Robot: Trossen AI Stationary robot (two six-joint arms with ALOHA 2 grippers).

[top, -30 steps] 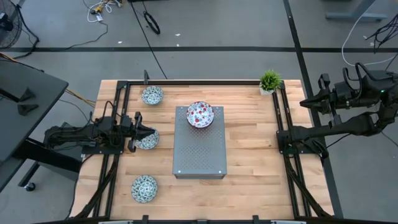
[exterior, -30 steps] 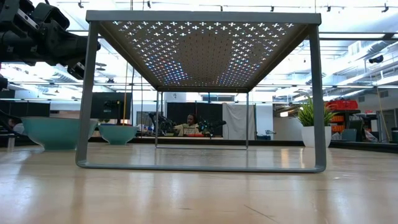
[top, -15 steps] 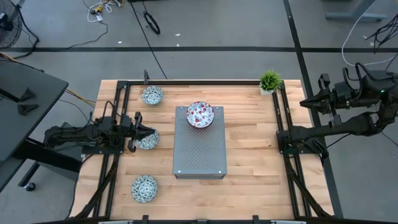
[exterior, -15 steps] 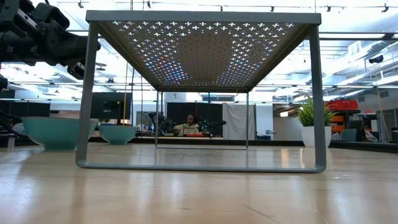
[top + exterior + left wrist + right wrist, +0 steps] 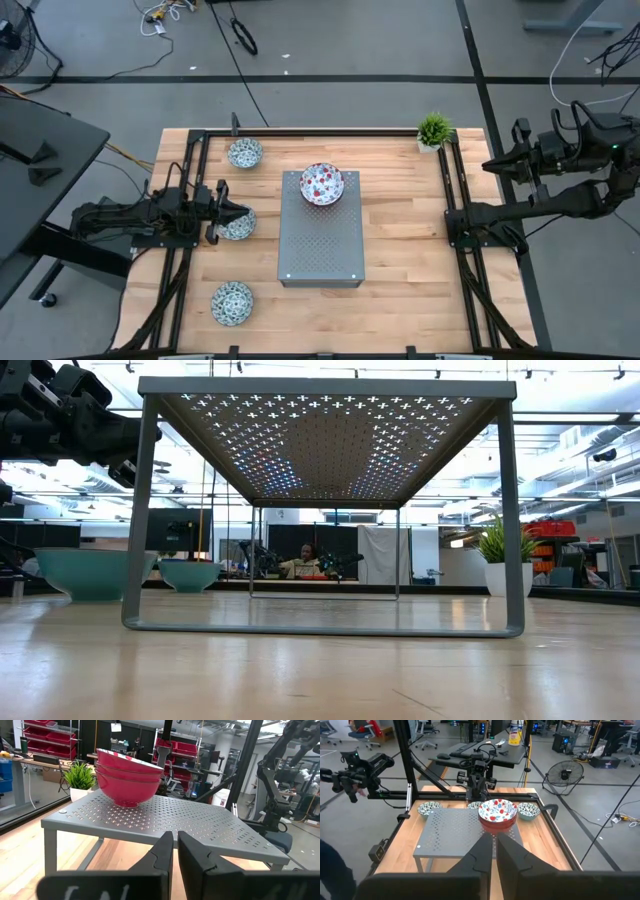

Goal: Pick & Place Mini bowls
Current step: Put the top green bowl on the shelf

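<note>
From above, the left end effector [image 5: 232, 216] hangs over a blue-green bowl [image 5: 238, 226] on the counter [image 5: 410, 250], two more blue-green bowls [image 5: 245, 153] to either side. The red bowls [image 5: 322, 184] sit stacked on the grey box [image 5: 320, 245] just ahead. Left wrist: fingers [image 5: 162, 855] narrow, holding nothing. Right end effector [image 5: 494, 851], off the counter, narrow too, empty.

The left arm is stretched low across the table's left side, its left pincer [image 5: 232, 214] pointed toward the centre, fingers nearly closed with a narrow gap. The right arm is folded back beyond the table's right edge, its right pincer [image 5: 495, 851] raised, fingers likewise nearly closed.
</note>
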